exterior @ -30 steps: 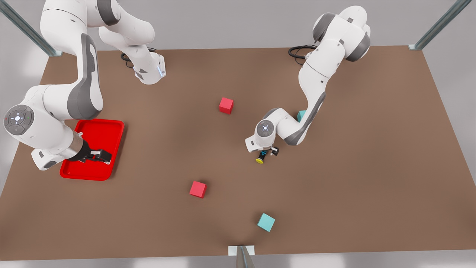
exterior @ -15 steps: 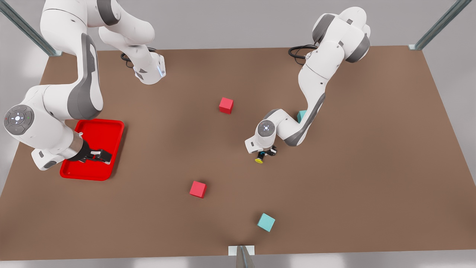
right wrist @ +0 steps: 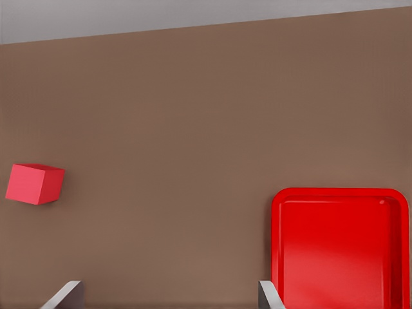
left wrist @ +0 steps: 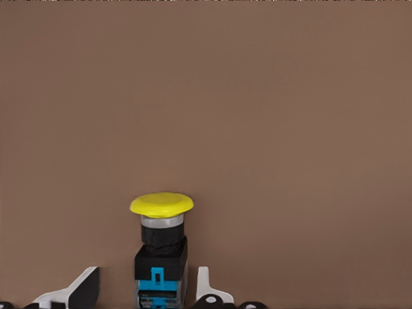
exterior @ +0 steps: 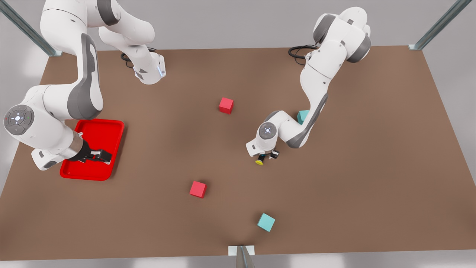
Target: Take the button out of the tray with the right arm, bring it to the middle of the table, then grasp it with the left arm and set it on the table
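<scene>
Near the middle of the brown surface [exterior: 372, 149], well apart from the tray [exterior: 111, 128], the left gripper [exterior: 267, 156] has its open jaws around the button's black base, not gripping it, yellow cap pointing outward. Over the tray, the right gripper [exterior: 99, 156] waits with jaws spread wide, holding nothing.

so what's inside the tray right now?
No object: the tray shows bare red floor, and the right pincer hangs open over it. The strip beneath that arm is covered. The button is between the left pincer's open jaws, not held.
</scene>
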Robot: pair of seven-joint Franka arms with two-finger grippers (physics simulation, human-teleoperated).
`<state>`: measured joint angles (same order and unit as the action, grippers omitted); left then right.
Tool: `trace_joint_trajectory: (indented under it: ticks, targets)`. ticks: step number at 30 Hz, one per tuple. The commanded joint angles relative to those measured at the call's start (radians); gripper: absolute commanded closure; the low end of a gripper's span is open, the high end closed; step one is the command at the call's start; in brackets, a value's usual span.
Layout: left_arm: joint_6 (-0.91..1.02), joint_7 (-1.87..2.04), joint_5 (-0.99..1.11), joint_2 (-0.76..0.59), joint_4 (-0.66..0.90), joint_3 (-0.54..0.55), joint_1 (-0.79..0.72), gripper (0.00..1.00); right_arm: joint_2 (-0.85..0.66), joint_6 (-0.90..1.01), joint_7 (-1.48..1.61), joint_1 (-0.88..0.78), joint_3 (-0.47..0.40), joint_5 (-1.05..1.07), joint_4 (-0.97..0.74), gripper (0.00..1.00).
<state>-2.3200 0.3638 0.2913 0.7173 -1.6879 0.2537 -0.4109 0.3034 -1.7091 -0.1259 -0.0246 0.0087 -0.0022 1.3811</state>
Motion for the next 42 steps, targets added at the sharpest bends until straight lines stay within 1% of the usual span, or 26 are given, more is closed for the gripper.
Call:
trace_joint_trajectory:
  ticks: [1,4,9,11,15,17,19,21,30,32,42]
  targets:
    - [0.013,-0.011,0.011,0.005,0.013,0.001,0.000,0.00,-0.001,0.000,0.003,0.000,0.000,0.001,-0.001,0.00]
    - [0.007,-0.009,0.011,0.034,0.031,0.001,0.000,0.00,-0.001,0.000,0.006,0.000,0.000,0.001,-0.001,0.00]
    - [0.021,0.009,0.009,0.007,0.000,0.001,0.000,0.00,-0.001,0.000,0.000,-0.001,0.001,0.001,-0.001,0.00]
    - [0.005,0.011,0.009,0.016,0.000,0.001,-0.002,0.03,-0.001,0.000,0.000,-0.001,0.001,0.001,-0.002,0.00]
    - [0.002,0.014,0.009,0.024,0.004,-0.001,-0.003,0.16,-0.001,0.000,0.000,0.000,0.001,0.002,-0.001,0.00]
    - [0.002,0.014,0.009,0.024,0.005,0.001,-0.003,0.34,0.000,0.000,0.000,0.000,0.001,0.001,-0.001,0.00]
    - [0.004,0.014,0.009,0.024,0.007,0.001,-0.003,0.44,0.000,0.000,0.002,-0.001,0.001,0.001,-0.001,0.00]
    - [0.008,0.014,0.009,0.022,0.005,0.001,-0.003,0.48,0.000,0.000,0.002,0.000,0.001,0.001,-0.001,0.00]
    - [0.004,0.015,0.002,0.030,0.013,0.001,-0.003,0.48,0.008,0.000,0.008,0.000,-0.001,0.001,-0.004,0.00]
    - [0.004,0.015,0.002,0.030,0.014,0.001,-0.003,0.53,0.008,0.000,0.009,0.002,0.001,0.001,-0.004,0.00]
    - [0.036,0.004,0.002,0.019,0.040,-0.004,0.003,0.52,0.014,-0.001,0.009,0.000,0.001,0.002,-0.008,0.00]
